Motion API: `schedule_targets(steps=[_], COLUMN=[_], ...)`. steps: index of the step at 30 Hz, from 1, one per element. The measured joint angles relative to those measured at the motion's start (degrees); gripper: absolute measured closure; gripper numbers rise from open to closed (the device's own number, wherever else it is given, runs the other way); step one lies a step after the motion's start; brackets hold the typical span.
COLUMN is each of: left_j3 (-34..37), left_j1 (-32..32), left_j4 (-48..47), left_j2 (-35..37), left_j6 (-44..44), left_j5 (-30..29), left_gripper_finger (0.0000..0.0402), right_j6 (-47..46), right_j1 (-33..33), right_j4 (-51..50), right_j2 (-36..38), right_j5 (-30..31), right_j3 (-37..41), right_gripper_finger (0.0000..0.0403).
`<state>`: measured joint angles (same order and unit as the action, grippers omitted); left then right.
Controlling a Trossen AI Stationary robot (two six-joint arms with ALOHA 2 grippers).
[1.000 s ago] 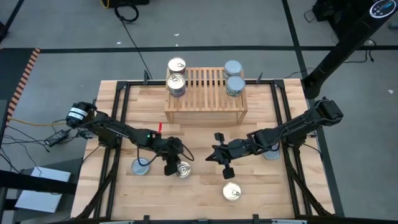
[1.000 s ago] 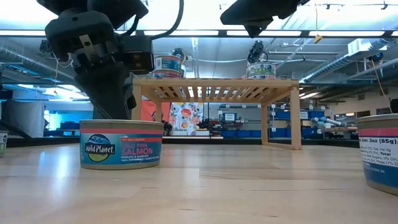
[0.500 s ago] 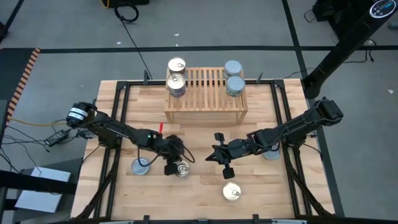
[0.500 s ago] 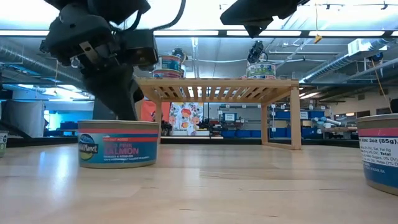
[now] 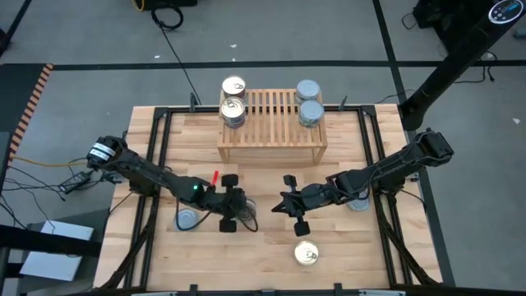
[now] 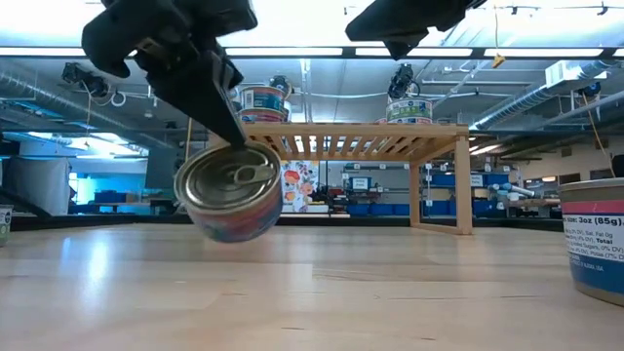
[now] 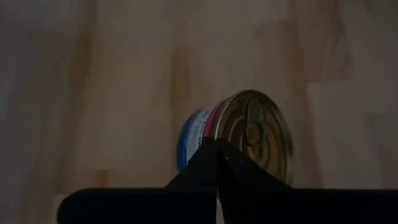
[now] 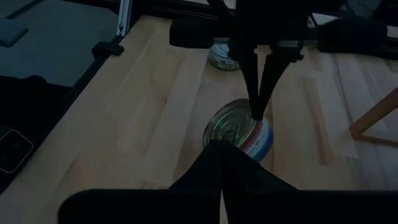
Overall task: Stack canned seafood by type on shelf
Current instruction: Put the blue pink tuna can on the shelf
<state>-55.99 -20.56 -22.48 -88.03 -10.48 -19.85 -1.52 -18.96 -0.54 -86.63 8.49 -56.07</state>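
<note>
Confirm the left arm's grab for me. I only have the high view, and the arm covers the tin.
Observer: The low view shows the left fingers shut on the rim of the tin.
Operator: Tin upright?
Observer: No, it's tipped hard, with its lid facing the low camera.
Operator: Right arm carrying anything?
Observer: No. The right wrist view shows the right fingers shut with nothing between them.

Gold-topped tin (image 6: 230,191), blue-pink label; pale wooden shelf (image 5: 271,123).
</note>
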Motion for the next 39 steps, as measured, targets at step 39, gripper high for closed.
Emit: schedule_targets(steps=[39], left_j3=[-2.1], left_j1=[-12.45], left_j4=[-2.53], left_j2=[-10.69], left_j6=[-3.65], left_j5=[-18.02], left_gripper_finger=[0.0333], right_j6=[-5.43], right_j1=[0.0], right_j4=[-0.46], right_j2=[0.0], right_j5=[1.07], right_j3=[0.0], right_gripper_finger=[0.0366])
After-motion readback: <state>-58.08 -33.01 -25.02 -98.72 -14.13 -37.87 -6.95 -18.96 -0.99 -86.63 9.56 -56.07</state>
